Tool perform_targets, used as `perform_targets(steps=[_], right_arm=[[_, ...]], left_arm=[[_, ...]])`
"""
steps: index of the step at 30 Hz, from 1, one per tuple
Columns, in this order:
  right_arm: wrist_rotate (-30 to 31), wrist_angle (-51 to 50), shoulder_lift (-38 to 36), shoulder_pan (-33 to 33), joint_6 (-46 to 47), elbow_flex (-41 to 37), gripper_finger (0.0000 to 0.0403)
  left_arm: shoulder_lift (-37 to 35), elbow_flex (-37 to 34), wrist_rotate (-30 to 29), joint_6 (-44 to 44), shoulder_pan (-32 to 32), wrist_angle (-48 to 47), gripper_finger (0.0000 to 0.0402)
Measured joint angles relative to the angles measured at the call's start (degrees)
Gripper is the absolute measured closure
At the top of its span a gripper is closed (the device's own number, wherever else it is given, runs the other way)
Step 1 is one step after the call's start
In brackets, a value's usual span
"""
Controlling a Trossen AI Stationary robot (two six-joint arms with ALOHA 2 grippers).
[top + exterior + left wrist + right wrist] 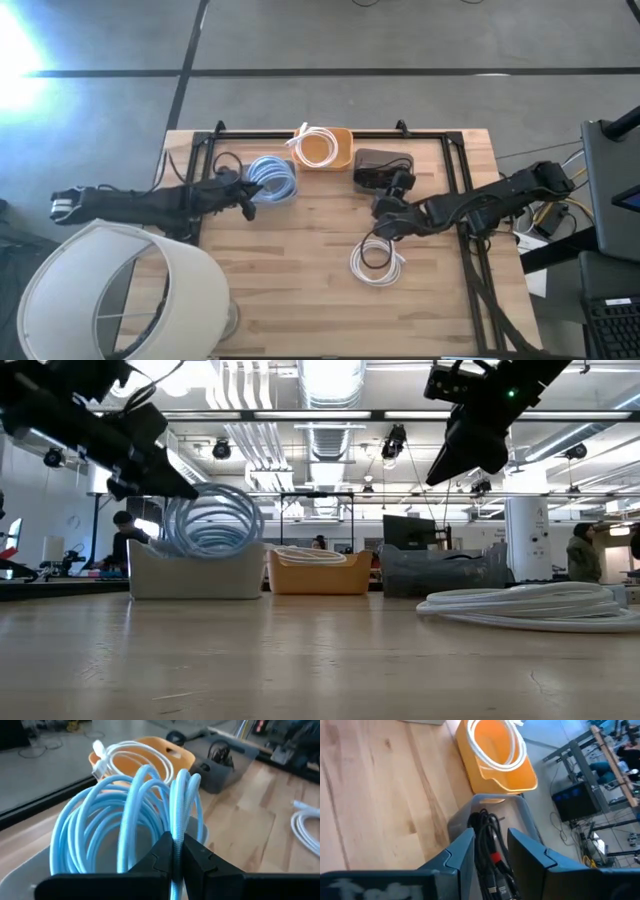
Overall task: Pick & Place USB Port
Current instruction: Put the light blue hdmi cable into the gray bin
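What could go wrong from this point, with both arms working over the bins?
The left gripper pinches only a few strands of the blue cable coil over the white bin; loops may spill over its rim on release. The right gripper is open above the black cable in the grey bin, so closing might snag it. The white cable lies loose on the table.

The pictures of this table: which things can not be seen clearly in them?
- Grey bin: high view, right arm covers part; contents unclear.
- Black cable: right wrist view, lower end cut by the edge.
- Light blue coiled cable: left wrist view, bottom hidden behind left gripper.
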Motion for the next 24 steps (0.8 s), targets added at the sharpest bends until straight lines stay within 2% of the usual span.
perform_targets(steps=[4, 8, 12, 20, 24], right_arm=[[-0.39, 0.25, 0.01, 0.00, -0.18, 0.00, 0.0286], [-0.45, 0.59, 0.02, 0.00, -0.19, 0.00, 0.0289], [-0.69, 0.93, 0.02, 0.00, -0.20, 0.00, 0.0295], [-0.83, 1.05, 0.02, 0.00, -0.20, 0.00, 0.0302], [-0.83, 1.14, 0.02, 0.00, -0.03, 0.00, 0.0302]], left_arm=[[-0.29, -4.68, 0.53, 3.14, 1.41, 9.02, 0.0376], [-1.40, -5.70, 1.52, 7.97, 2.16, 13.80, 0.0376], [-1.88, -4.84, 1.38, 9.59, 3.05, 11.37, 0.0376], [-1.53, -6.75, 1.28, 4.49, 4.47, 6.05, 0.0375], [-1.49, -7.92, 0.35, 3.43, 4.57, 5.22, 0.0355]])
